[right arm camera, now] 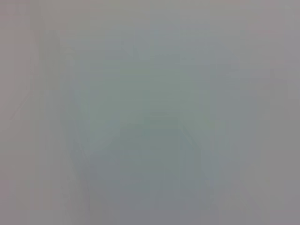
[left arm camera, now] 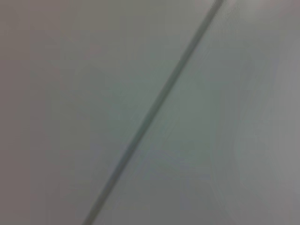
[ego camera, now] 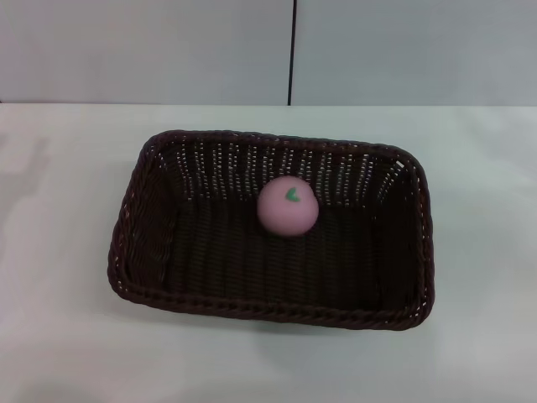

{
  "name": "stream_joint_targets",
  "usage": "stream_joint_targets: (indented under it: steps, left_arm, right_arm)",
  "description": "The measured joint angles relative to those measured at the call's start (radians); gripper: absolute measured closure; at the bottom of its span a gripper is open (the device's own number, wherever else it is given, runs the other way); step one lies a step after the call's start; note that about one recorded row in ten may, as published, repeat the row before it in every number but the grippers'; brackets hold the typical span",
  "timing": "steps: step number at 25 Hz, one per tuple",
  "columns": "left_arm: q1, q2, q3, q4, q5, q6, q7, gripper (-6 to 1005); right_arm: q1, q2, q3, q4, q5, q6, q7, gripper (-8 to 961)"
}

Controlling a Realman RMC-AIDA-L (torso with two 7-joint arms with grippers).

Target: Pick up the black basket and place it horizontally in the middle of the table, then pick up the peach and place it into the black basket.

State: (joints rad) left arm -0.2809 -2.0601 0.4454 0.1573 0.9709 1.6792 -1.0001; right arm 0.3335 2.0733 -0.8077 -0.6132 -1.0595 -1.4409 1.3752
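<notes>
A bare test-bench setting is suggested here — something like a lab or demo room, though the exact kind cannot be told. A wide, plain white tabletop is seen, backed by pale grey wall panels split by one dark vertical seam. Only staged props are laid out: a dark woven wicker basket and a smooth pink toy peach — nothing homely, nothing shop-like. Pale surfaces are all that is shown by both wrist views, the left one crossed by a dark diagonal seam.

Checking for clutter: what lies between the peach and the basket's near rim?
Only bare woven floor, in the head view, between the peach and the black basket near rim.
</notes>
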Motion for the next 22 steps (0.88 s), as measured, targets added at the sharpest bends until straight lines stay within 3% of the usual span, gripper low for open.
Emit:
stream_joint_targets:
  steps: [1,3,4,9,22]
  left_arm:
    - [0.005,0.000,-0.023,-0.001,0.000,0.005,0.000,184]
    - [0.014,-0.002,-0.077,-0.007,0.000,0.021,0.009,184]
    - [0.016,-0.003,-0.093,-0.009,0.000,0.026,0.014,184]
    - [0.026,-0.006,-0.161,-0.014,0.000,0.050,0.032,184]
    - [0.056,-0.006,-0.178,-0.029,0.000,0.067,0.032,184]
  right_arm:
    - [-0.002,-0.001,0.095,0.125,0.110,-0.030,-0.026,328]
    - [-0.003,-0.002,0.143,0.182,0.157,-0.043,-0.035,328]
    - [-0.005,-0.002,0.224,0.258,0.209,-0.056,-0.053,328]
    - [-0.012,-0.001,0.338,0.312,0.228,-0.059,-0.070,328]
    - [-0.011,0.001,0.363,0.338,0.230,-0.058,-0.072,328]
